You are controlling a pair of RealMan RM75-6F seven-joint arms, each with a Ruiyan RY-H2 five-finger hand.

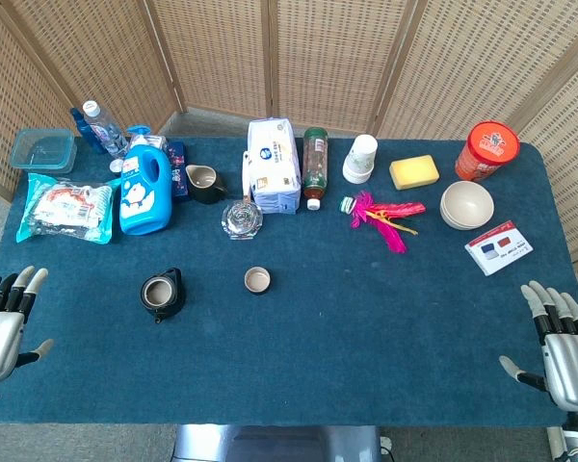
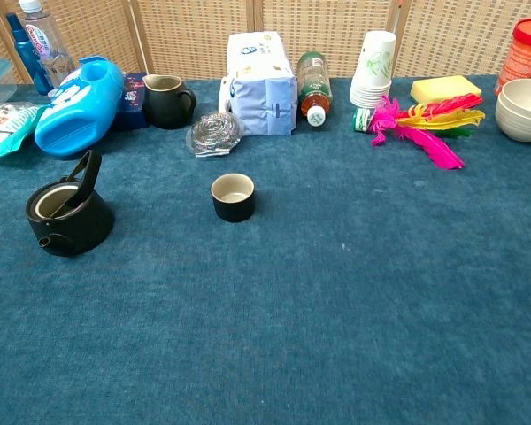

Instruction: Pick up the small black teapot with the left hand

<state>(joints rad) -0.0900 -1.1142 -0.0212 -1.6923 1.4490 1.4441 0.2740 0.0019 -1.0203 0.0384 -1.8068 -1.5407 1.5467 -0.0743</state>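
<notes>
A dark blue cloth tabletop [image 1: 299,337] stretched in front of me. The small black round teapot [image 1: 161,294] sat upright toward the left side of the tabletop, nearer the front edge than the back, its lid off and its handle tilted over the opening. A small black cup with a cream inside [image 1: 257,280] stood to its right, apart from it. My left hand [image 1: 4,322] hovered above the front left corner, fingers spread and holding nothing, well apart from the teapot. My right hand [image 1: 559,346] hovered above the front right corner, fingers likewise released and empty. Along the back edge stood a blue detergent bottle [image 1: 145,190], a white tissue pack [image 1: 273,166], a yellow sponge [image 1: 413,171] and pink feathers [image 1: 385,217].
</notes>
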